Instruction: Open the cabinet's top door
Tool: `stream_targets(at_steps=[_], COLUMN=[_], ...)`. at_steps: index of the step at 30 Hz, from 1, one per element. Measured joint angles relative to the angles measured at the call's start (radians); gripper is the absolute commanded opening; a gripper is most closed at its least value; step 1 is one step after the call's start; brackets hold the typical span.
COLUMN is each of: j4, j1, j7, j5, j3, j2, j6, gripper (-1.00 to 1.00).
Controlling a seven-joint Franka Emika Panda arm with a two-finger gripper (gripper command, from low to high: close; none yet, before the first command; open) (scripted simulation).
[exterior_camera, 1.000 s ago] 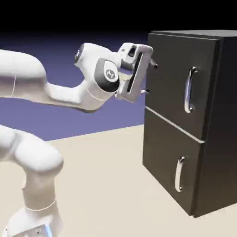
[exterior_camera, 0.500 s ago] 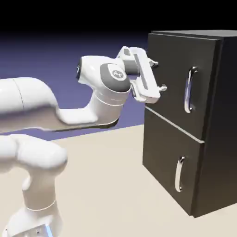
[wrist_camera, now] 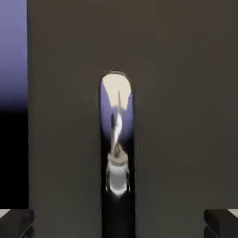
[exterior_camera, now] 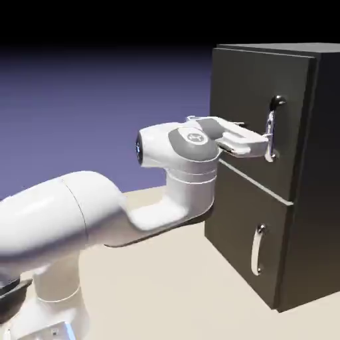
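Gripper (exterior_camera: 265,141) spread wide and holding nothing, level at the lower part of the top door (exterior_camera: 249,106) handle (wrist_camera: 116,139), which stands vertical dead ahead, centred between the fingertips (wrist_camera: 16,222).

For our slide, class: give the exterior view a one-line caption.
Open gripper reaches the handle of the cabinet's closed top door.

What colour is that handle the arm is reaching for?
Shiny chrome silver, the top door's handle; clearest in the hand view.
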Motion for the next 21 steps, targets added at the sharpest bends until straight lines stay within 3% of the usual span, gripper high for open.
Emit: stream_targets(at_steps=[3,4,6,21], j4=[0.073,0.095,0.095,-0.407], j1=[0.105,0.136,0.136,-0.29], j7=[0.007,0.009,0.009,0.125], j5=[-0.031,-0.04,-0.04,0.228], j3=[-0.039,-0.05,-0.05,0.41], j2=[0.015,0.02,0.02,-0.081], j6=[-0.029,-0.038,-0.038,-0.528], gripper=[1.0,-1.0,-1.0,-1.0])
